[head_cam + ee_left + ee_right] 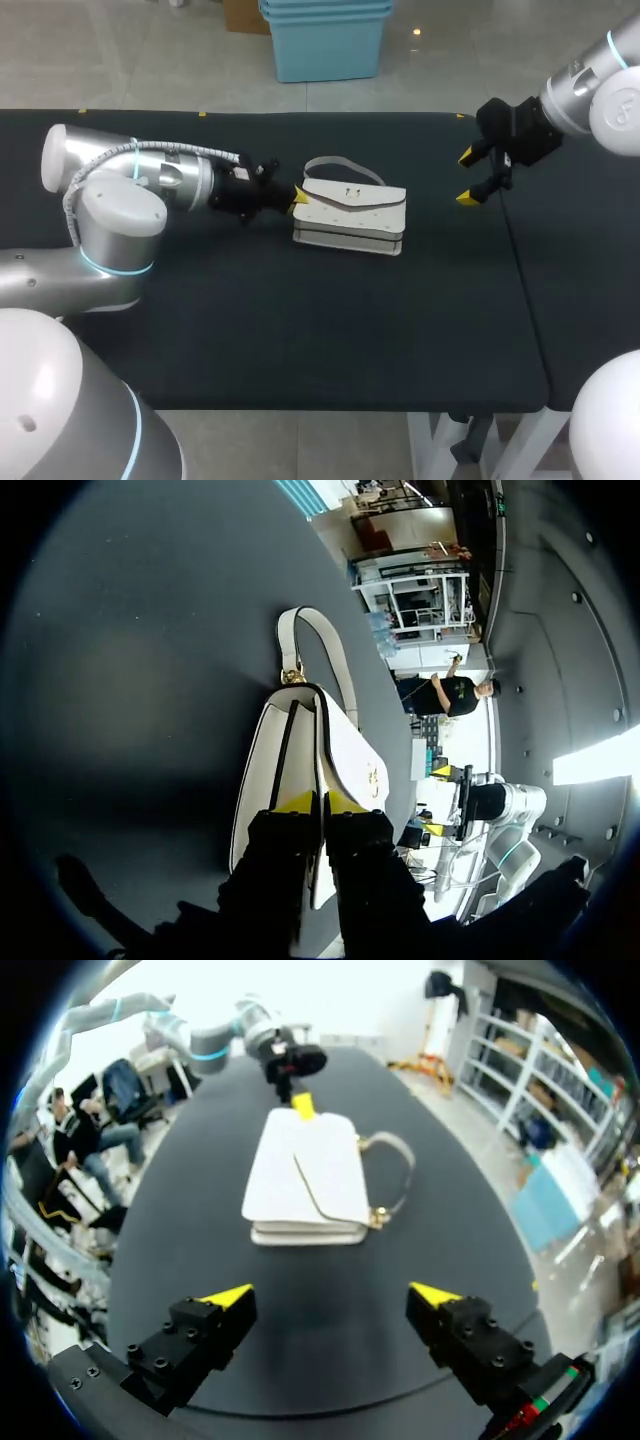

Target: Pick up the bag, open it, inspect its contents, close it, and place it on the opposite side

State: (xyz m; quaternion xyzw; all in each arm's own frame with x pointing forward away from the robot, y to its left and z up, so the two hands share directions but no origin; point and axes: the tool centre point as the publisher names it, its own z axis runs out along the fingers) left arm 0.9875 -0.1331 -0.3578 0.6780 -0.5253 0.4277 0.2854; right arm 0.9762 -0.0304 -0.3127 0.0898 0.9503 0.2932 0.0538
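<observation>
left tool (pixel 320 802) is pinched together on the left end of the white bag (pixel 350 215), which lies flat on the dark tabletop (pixel 300 330) just above the frame's centre. right tool (pixel 467 177) hangs at upper right, fingers wide apart, well away from the bag.

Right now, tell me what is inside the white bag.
Nothing inside shows: the bag lies shut, its flap folded down over the opening, hiding any contents. The left end effector pinches its end.
</observation>
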